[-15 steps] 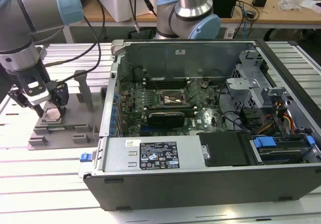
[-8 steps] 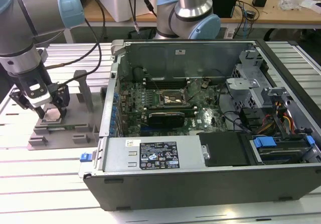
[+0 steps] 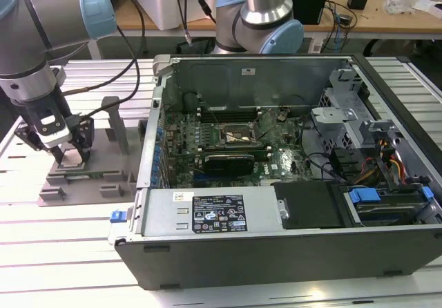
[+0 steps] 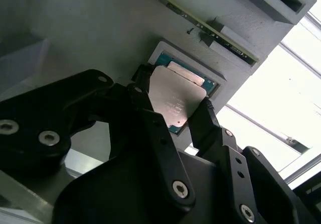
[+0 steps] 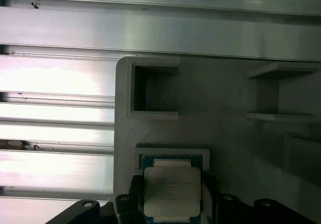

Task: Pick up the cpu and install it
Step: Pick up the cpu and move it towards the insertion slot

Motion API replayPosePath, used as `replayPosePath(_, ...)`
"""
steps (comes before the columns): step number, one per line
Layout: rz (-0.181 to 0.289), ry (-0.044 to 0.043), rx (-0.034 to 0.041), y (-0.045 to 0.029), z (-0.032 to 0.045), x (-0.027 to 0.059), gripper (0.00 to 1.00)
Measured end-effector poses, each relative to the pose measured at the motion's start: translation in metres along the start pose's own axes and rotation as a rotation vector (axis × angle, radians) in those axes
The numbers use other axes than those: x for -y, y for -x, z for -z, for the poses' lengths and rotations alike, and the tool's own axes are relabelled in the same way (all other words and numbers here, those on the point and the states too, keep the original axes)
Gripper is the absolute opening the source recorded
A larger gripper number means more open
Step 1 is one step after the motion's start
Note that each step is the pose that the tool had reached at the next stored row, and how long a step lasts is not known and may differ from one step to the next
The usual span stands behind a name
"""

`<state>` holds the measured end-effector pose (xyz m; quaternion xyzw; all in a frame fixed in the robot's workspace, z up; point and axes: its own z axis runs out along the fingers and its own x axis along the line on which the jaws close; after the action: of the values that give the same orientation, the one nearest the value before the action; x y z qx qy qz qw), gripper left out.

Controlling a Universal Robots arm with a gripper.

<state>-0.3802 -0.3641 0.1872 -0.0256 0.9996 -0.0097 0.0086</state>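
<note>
The fingers [image 4: 201, 121] clamp the cpu [image 4: 175, 96], likely light, stiff and fragile underneath, by two opposite edges at its recess in the grey tray [image 3: 90, 184] on the bench [image 3: 55, 242].

Claw [image 3: 69, 157] clamped on cpu [image 4: 175, 96] sat low in grey tray [image 3: 52, 196]; upright posts [image 3: 114, 118] crowded it. Case side wall [image 3: 153, 128] stood between tray and socket [image 3: 235, 139]. Case top was open; cables [image 3: 302, 132] ran near socket.
</note>
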Motion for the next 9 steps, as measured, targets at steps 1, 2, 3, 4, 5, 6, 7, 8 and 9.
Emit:
replayPosePath(1,0.000,0.0000,0.0000,0.0000,0.0000,0.0000,0.55)
replayPosePath(2,0.000,0.0000,0.0000,0.0000,-0.0001,0.0000,0.55)
replayPosePath(3,0.000,0.0000,0.0000,0.0000,-0.0001,0.0000,0.55)
replayPosePath(4,0.000,0.0001,0.0000,0.0000,-0.0002,0.0000,0.55)
replayPosePath(5,0.000,0.0001,0.0000,0.0000,-0.0002,0.0000,0.55)
replayPosePath(6,0.000,0.0000,0.0000,0.0000,-0.0003,0.0000,0.55)
replayPosePath(7,0.000,0.0000,0.0000,0.0000,-0.0003,0.0000,0.55)
replayPosePath(8,0.000,-0.0001,0.0000,0.0000,-0.0003,0.0000,0.55)
replayPosePath(9,0.000,-0.0004,0.0001,0.0000,-0.0002,0.0000,0.55)
